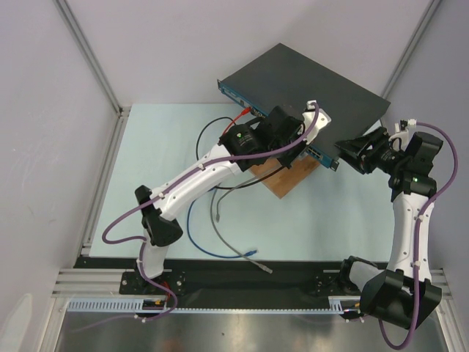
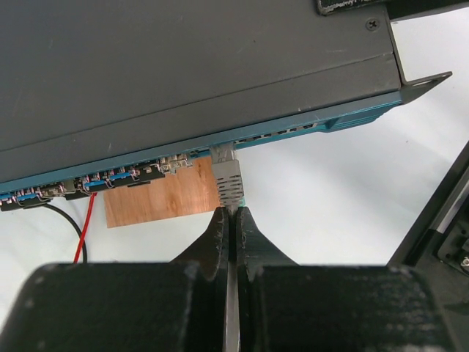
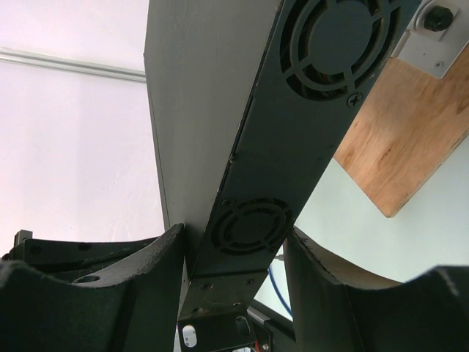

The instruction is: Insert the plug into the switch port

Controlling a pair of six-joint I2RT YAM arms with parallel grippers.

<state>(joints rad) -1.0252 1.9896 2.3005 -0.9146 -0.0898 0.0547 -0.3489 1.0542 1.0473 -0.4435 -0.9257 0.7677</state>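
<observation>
You are looking at a pale green worktop [image 1: 146, 147] with plain light walls [image 1: 44, 73] around it. The switch [image 1: 293, 73] sits at the far side, and its front part is well above a wooden board [image 1: 282, 180].

Your left hand [image 2: 231, 214] is pinched tight. It holds a thin grey cable [image 2: 231, 308] just behind the plug [image 2: 227, 176]. The plug sticks out straight ahead of the hand and points at the switch. Its clear tip is right at the row of little sockets [image 2: 132, 176] in the blue strip [image 2: 352, 117] on the switch's front. You cannot tell how far in it has gone.

Your right hand [image 3: 234, 233] is about half open and grips the right end of the switch. One of its fingers [image 3: 146, 271] is on each side of that end, and both touch it. The end panel with the round fan holes [image 3: 253, 227] sits between them.

Seen from above, the two hands are near each other, the left at the front of the switch and the right at its end corner.
</observation>
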